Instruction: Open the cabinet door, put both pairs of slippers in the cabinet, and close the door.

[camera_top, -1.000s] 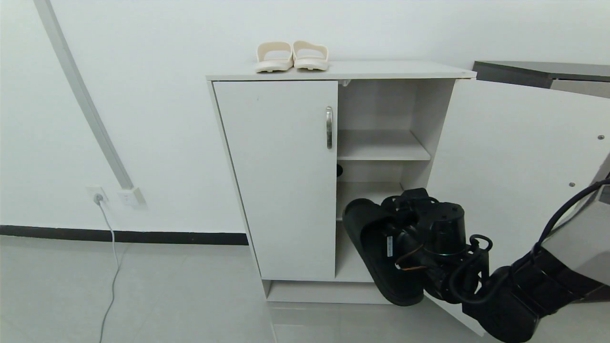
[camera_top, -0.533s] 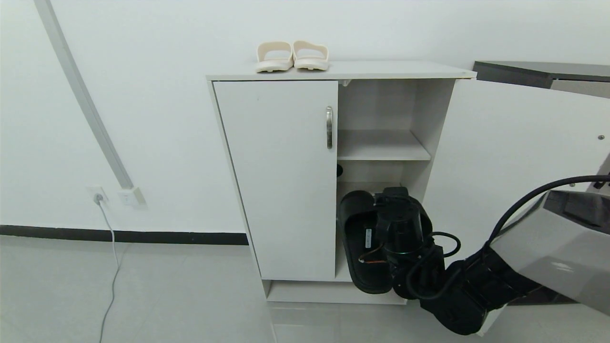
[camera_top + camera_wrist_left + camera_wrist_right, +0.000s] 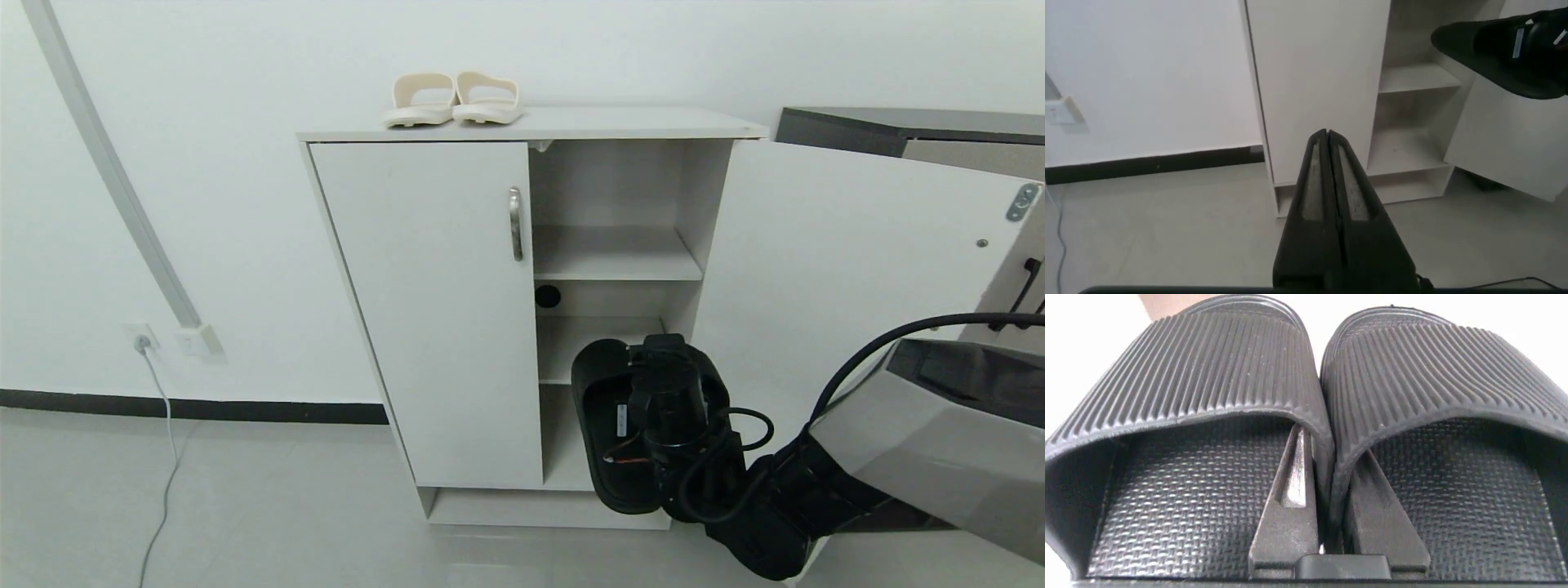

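So the right hand (image 3: 1327,469) was pinched tight on the pair of black ribbed rubber slippers (image 3: 604,425) at the white cabinet (image 3: 424,310)'s open side, mid-stow I'd say, next needing a slide onto a shelf (image 3: 588,335) and a let-go.

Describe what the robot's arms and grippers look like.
The right arm has a silver-grey shell, then a black rounded wrist with a white label, a thin orange wire and looping black cables. The right gripper has two dark tapered fingers, one with a bare metal face. The left gripper is black, with long tapered fingers faced in pale grey textured pads.
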You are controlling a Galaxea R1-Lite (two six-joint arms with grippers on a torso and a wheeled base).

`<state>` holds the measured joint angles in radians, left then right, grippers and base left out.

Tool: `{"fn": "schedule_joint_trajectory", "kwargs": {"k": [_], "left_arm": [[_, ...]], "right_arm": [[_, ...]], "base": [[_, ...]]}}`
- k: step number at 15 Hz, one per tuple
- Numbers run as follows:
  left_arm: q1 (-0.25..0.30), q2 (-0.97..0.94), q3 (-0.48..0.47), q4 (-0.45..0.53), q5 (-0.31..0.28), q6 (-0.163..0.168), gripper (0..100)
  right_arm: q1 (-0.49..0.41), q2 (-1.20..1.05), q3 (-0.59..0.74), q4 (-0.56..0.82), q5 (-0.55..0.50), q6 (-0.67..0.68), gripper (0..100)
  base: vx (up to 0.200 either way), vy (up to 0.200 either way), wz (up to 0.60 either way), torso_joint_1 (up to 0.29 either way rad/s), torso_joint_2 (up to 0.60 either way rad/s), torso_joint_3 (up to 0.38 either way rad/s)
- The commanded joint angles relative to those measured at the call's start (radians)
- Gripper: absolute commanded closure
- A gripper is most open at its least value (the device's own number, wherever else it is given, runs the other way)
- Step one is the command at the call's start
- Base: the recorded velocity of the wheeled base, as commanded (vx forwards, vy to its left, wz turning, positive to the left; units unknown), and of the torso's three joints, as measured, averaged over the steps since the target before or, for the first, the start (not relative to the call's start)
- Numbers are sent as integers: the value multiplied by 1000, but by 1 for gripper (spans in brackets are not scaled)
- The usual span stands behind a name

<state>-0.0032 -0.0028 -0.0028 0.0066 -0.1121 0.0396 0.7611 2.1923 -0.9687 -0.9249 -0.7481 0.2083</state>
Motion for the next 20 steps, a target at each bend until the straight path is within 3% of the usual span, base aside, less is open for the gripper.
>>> {"fn": "schedule_joint_trajectory", "kwargs": {"k": [1,5,14,20], "left_arm": [[0,3,0,0,0,0,100],[2,3,0,0,0,0,100],[0,3,0,0,0,0,100],[0,3,0,0,0,2,100]], "right_arm": [[14,37,-24,-2,7,0,100],[37,130,-114,-22,49,3,100],[35,188,-117,-22,49,19,100],[35,208,-128,-23,49,25,100]], "base": [[0,0,0,0,0,0],[0,0,0,0,0,0],[0,0,0,0,0,0],[0,0,0,4,1,-155]]}}
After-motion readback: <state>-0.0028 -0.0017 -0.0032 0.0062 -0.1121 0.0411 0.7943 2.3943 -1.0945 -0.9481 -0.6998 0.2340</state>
